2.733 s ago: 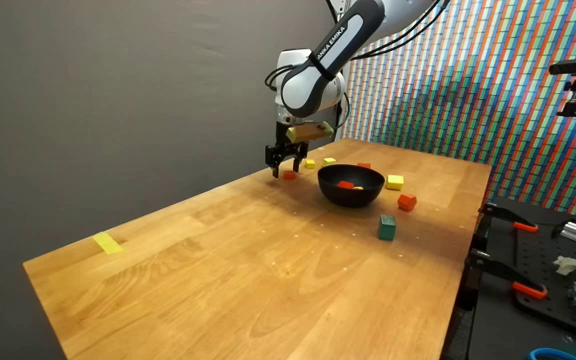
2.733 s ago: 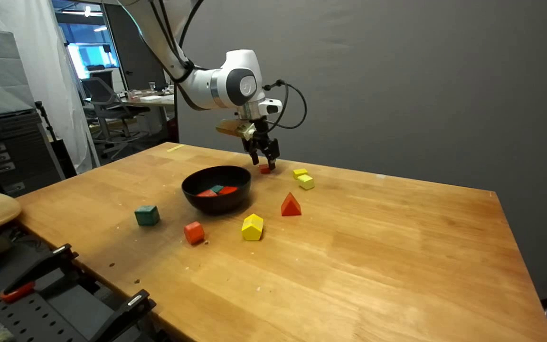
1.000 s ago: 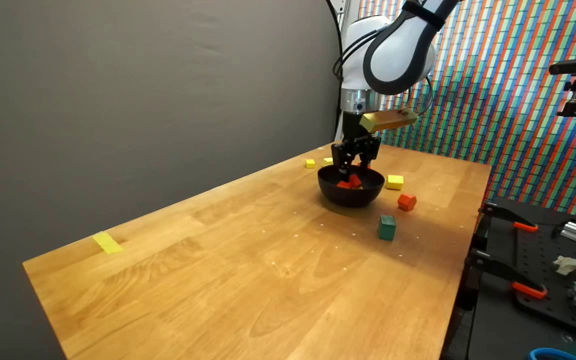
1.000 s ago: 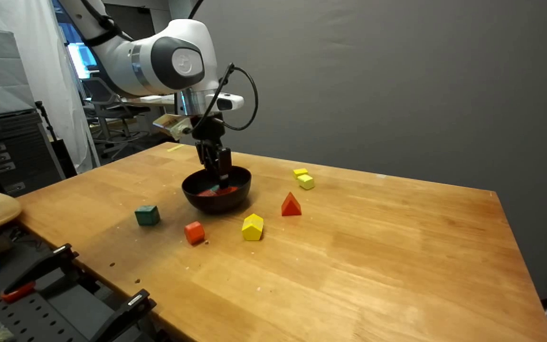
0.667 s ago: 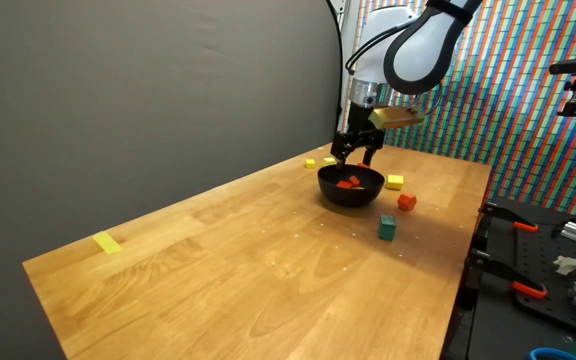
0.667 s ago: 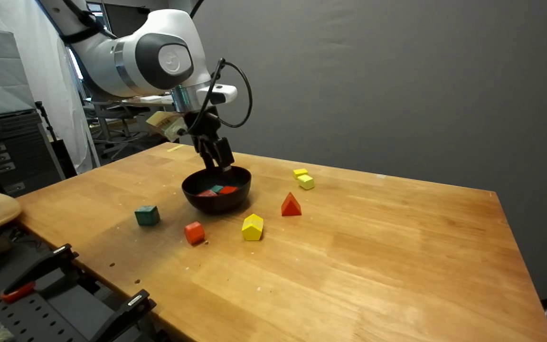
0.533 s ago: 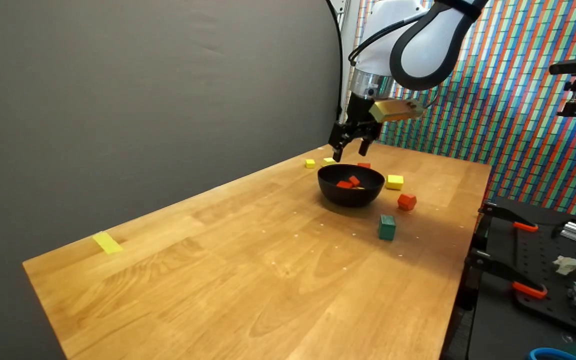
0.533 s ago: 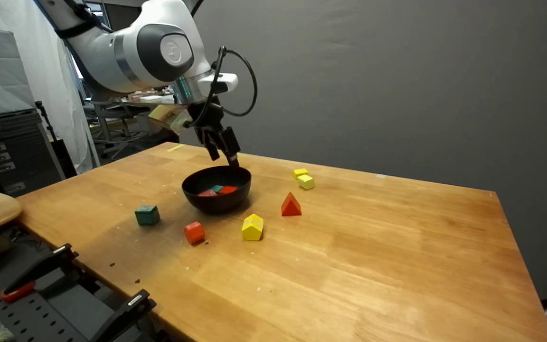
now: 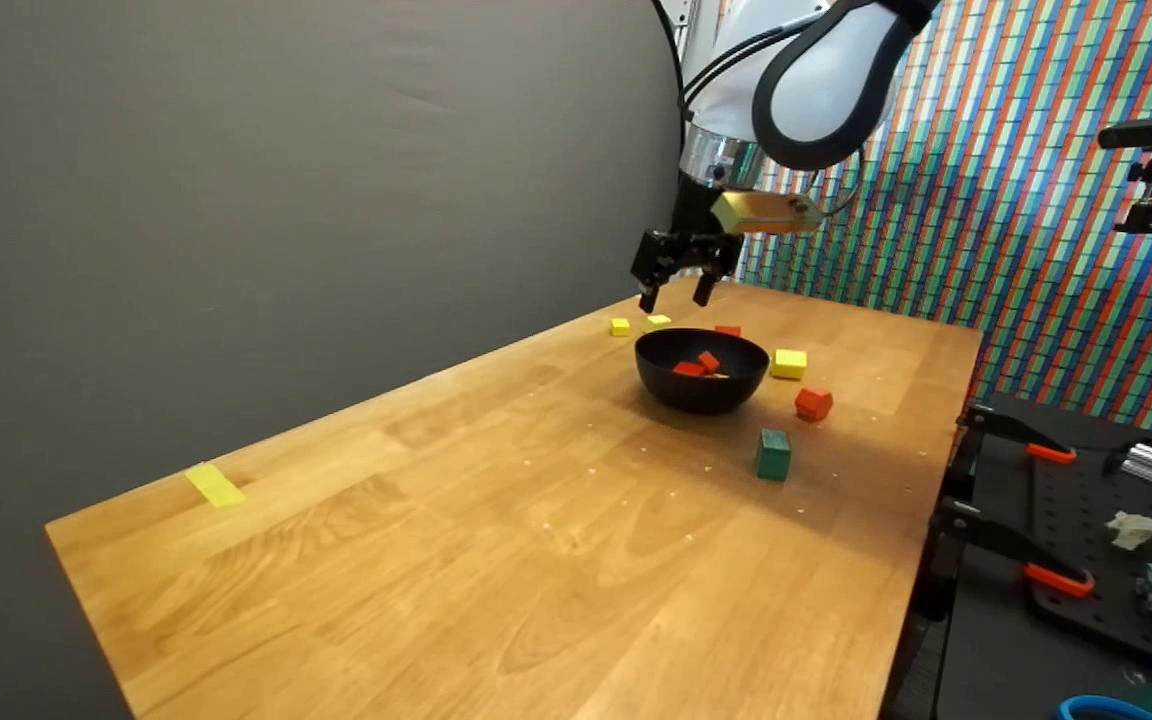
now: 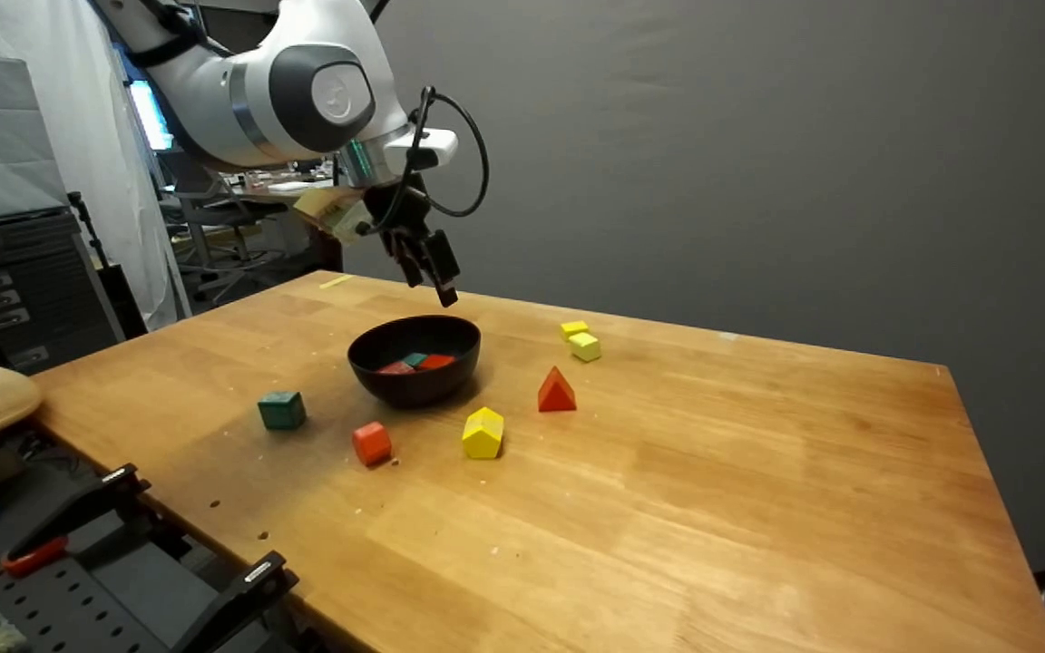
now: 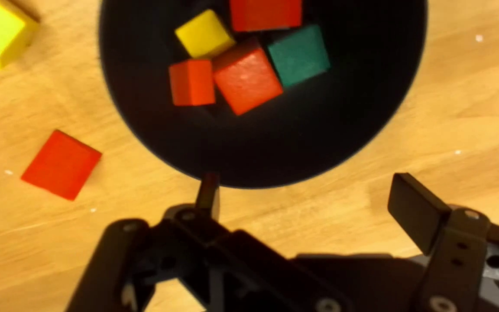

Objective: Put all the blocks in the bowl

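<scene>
Your jaws stand spread; the grained wooden tabletop (image 10: 758, 481) carries a round black bowl (image 10: 409, 391) and red triangular prism (image 10: 557, 394).

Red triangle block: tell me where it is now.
In an exterior view, the red triangle block stands on the table, right of the black bowl, farther back and to the right of the five-sided yellow block.

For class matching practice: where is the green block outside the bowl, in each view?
In an exterior view: green block, right of centre.
In an exterior view: green block, left of centre.
Wrist view: absent; another green block lies in the bowl.
Shared landmark: the bowl.
</scene>
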{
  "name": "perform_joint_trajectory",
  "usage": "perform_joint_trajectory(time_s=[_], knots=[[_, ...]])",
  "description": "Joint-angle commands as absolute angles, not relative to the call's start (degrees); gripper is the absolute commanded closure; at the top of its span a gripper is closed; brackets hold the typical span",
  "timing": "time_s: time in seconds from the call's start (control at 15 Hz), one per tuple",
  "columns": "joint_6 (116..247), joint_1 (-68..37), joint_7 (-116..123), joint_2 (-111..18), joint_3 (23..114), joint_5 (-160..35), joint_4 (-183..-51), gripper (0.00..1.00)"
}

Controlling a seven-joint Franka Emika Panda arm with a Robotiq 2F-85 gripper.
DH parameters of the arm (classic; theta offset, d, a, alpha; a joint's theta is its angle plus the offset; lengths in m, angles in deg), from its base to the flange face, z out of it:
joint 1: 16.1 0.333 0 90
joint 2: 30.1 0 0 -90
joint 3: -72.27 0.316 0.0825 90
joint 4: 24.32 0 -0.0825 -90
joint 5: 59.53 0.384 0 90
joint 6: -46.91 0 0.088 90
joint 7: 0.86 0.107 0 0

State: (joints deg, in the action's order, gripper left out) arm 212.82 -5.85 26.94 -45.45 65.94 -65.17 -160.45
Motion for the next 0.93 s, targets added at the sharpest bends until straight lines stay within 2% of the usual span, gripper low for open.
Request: perform_joint_trajectory(time_s=[0.0,0.4,0.67,0.73,0.87], knots=[[213.56,-6.54,26.89,-55.97,65.92,-61.32,-146.33,0.0],[209.36,-2.62,27.5,-69.75,54.06,-66.34,-128.01,0.0],[203.17,-5.89,25.83,-75.2,54.49,-64.49,-119.56,0.0],[206.83,-4.75,26.74,-72.15,54.26,-64.99,-125.47,0.0],[205.5,-5.85,26.4,-73.97,54.86,-64.74,-123.07,0.0]])
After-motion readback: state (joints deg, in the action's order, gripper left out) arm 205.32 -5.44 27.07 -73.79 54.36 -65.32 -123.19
